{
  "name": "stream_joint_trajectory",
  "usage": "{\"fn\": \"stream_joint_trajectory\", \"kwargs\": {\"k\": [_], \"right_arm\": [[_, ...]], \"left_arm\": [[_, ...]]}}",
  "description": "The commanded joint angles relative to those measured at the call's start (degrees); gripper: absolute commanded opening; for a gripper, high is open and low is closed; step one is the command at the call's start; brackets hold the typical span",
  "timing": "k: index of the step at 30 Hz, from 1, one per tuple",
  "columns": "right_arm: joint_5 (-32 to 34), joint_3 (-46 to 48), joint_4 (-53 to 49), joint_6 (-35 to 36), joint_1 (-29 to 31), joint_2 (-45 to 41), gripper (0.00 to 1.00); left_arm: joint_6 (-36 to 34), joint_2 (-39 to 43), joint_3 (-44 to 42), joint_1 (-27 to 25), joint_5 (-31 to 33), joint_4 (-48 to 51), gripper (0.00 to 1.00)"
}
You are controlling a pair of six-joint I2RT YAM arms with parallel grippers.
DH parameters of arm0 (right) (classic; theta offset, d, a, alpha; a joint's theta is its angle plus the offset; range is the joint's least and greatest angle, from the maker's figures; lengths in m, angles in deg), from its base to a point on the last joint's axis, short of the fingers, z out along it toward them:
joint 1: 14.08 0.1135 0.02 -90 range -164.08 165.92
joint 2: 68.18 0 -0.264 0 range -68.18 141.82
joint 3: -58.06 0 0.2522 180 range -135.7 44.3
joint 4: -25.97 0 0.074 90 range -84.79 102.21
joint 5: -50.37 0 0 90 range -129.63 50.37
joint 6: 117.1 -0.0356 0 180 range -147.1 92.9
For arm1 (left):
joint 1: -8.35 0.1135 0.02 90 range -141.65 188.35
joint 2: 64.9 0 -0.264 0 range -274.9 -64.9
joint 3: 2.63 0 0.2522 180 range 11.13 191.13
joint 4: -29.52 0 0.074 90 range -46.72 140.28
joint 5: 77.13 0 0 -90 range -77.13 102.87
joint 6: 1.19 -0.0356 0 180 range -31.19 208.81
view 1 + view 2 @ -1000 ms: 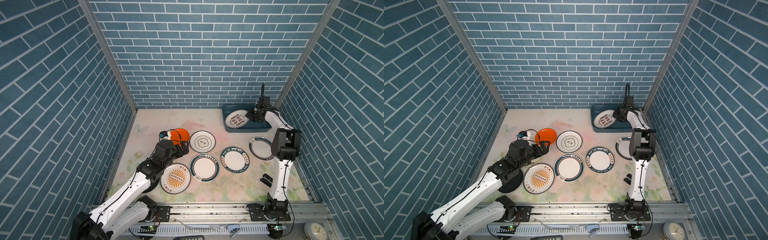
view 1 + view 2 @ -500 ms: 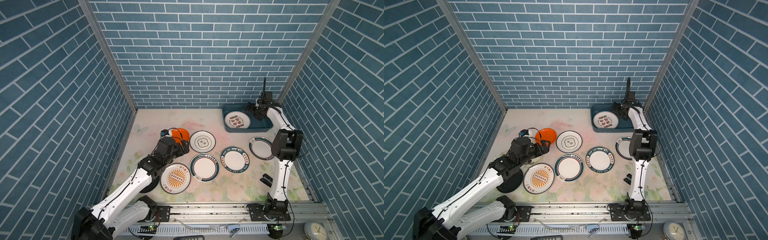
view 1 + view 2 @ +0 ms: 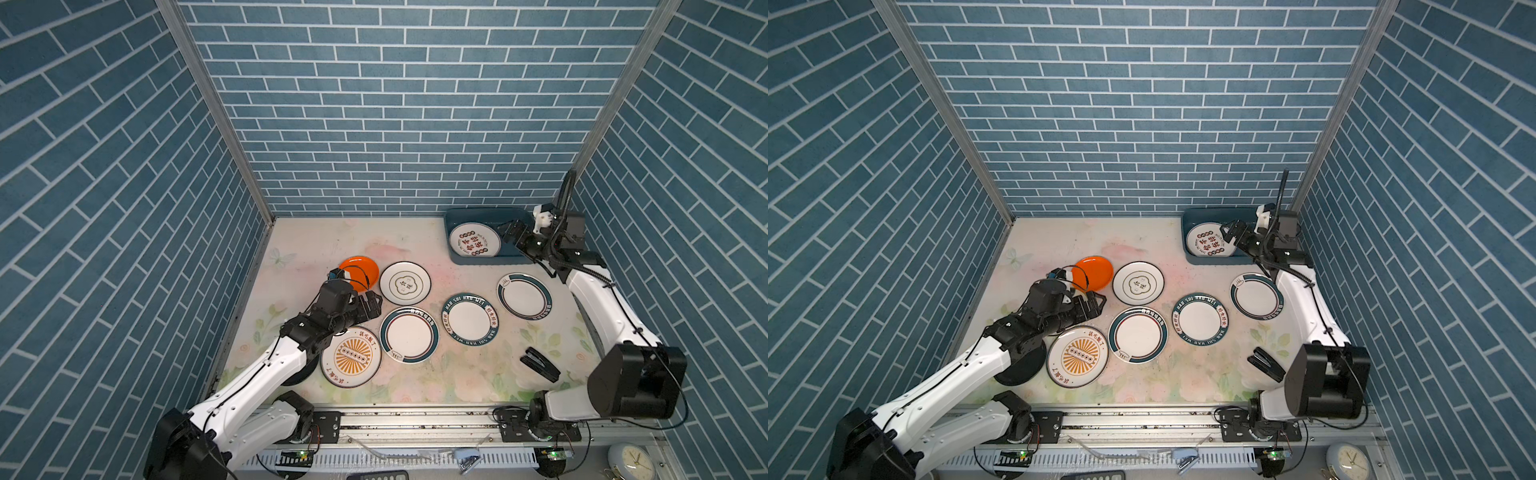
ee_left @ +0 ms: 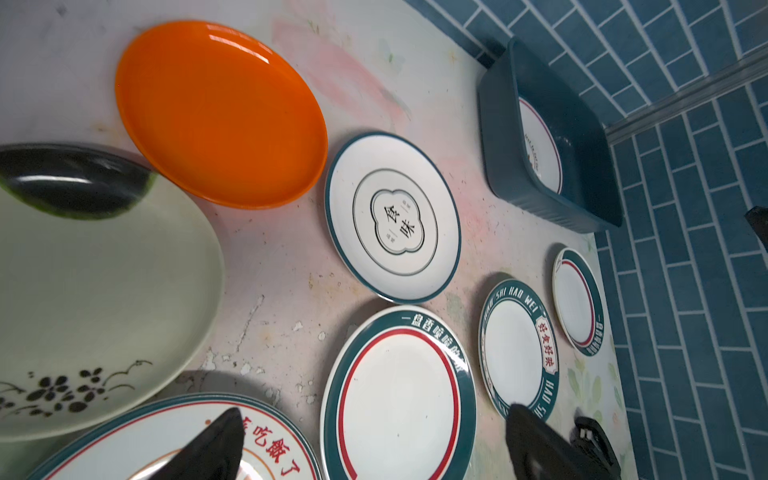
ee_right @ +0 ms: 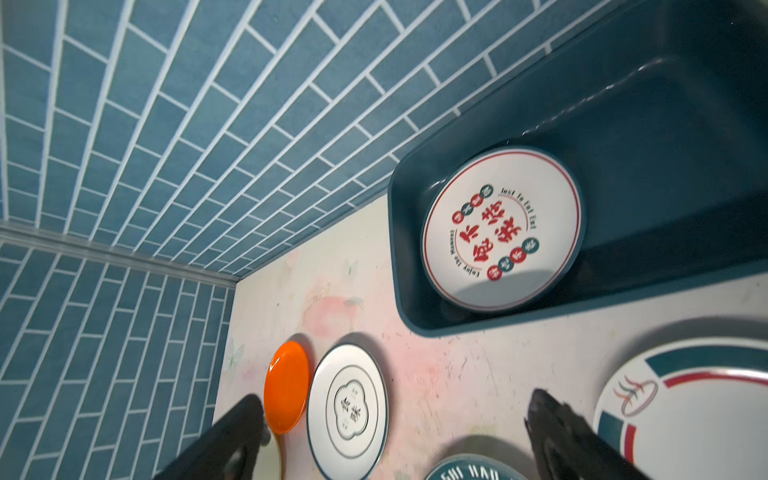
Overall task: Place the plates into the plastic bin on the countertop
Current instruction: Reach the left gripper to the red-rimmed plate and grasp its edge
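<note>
While over the plastic bin [image 3: 482,212], poises right claw [image 3: 512,235], spread empty, just beside the red-lettered plate [image 3: 474,245] inside, with left claw [image 3: 371,306] agape near the orange plate [image 3: 353,270].

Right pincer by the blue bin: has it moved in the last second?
Yes. The right pincer has pulled back from the lettered plate toward the plastic bin's right end, and is open now.

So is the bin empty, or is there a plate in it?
Not empty: one plate with red lettering sits inside the bin.
</note>
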Motion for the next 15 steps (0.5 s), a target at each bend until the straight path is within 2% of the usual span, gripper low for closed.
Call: {"fn": "stream_joint_trajectory", "kwargs": {"k": [1, 7, 11, 15], "right_arm": [[-5.26, 8.18, 3.48, -4.18, -0.06, -5.66, 0.99], [-11.10, 23.17, 3.98, -6.71, -0.08, -19.84, 0.98], [-11.18, 30.27, 3.55, -7.58, -0.09, -28.23, 0.98], [-9.67, 33.31, 1.61, -6.58, -0.09, -32.37, 0.98]], "left_arm": [[1.09, -1.30, -2.41, 0.32, -6.40, -3.38, 0.99], [0.43, -5.40, -4.02, 0.32, -9.39, -7.02, 1.00], [0.63, -8.72, -4.73, 0.30, -10.93, -10.99, 1.00], [-2.12, -13.49, -2.46, 0.28, -11.20, -10.75, 1.00]]}}
